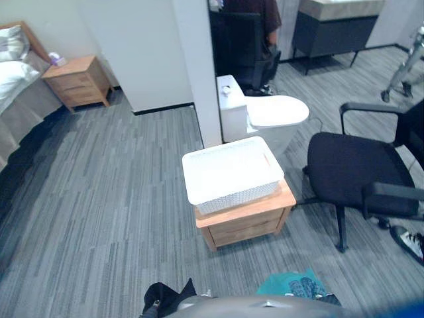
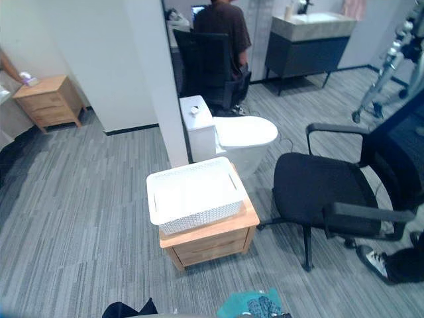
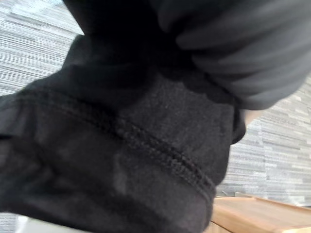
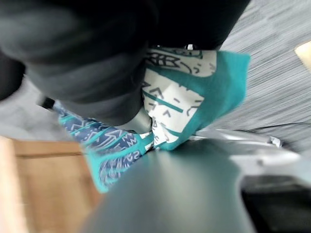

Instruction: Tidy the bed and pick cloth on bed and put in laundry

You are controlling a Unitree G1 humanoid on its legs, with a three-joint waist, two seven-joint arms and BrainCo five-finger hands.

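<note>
The left hand [image 3: 233,48] is pressed close against one black cloth [image 3: 121,160], which drapes across it and hides its grasp, so whether it is clamped on the cloth cannot be told. The right hand [image 4: 73,58] lies against one teal cloth [image 4: 214,92] with a white and blue pattern, and its hold is just as hidden. Both cloths (two in all) show at the near edge of the head views, black on the robot's left and teal on its right, well apart from the bed.

Just ahead of them stands one white laundry basket [image 1: 238,199], its woven wall upright and its pale inside showing down to the bottom. It sits on top of a low wooden cabinet [image 1: 245,222], one of two. The second wooden cabinet [image 1: 78,81] stands far off to the left beside the bed [image 1: 13,79] and carries a small object [image 1: 57,59].

Behind the basket is one white toilet [image 1: 265,112], lid down, next to a white wall corner. There are two black office chairs: one office chair [image 1: 358,169] just right of the basket, and a farther chair [image 2: 205,59] with a person [image 2: 222,26] seated in it. A dark vanity [image 2: 308,40] stands at the back right.
</note>
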